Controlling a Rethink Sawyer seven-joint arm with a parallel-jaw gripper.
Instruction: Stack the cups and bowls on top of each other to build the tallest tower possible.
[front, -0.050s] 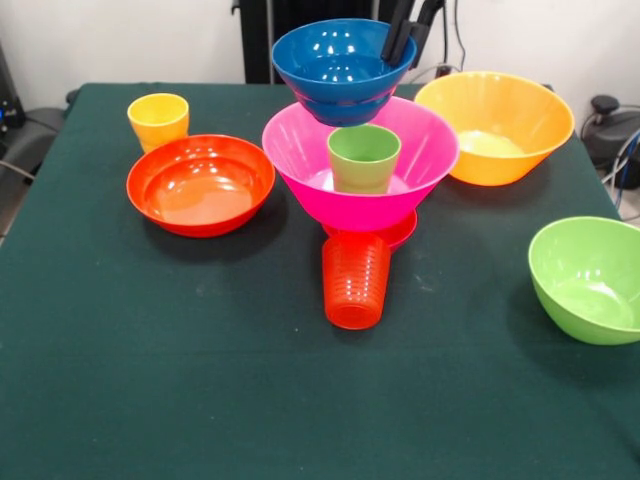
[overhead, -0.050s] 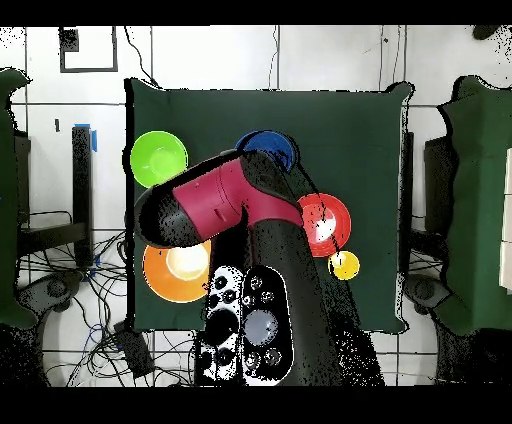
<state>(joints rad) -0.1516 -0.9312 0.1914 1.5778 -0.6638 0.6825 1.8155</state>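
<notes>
One ribbed orange-red plastic tumbler (front, -0.050s: 356, 279) sits nearest me on the green-covered surface (front, -0.050s: 200, 380), just in front of the large glossy pink bowl (front, -0.050s: 300, 160) with a light green cup (front, -0.050s: 363, 158) inside. Held in the air above the pink bowl is the medium blue bowl (front, -0.050s: 340, 65), the gripper (front, -0.050s: 405, 35) reaching into its right edge. It looks like placing; next comes settling the blue bowl level.

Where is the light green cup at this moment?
In the front view, the light green cup stands upright inside the large pink bowl, near the table's middle, below the raised blue bowl.
</notes>
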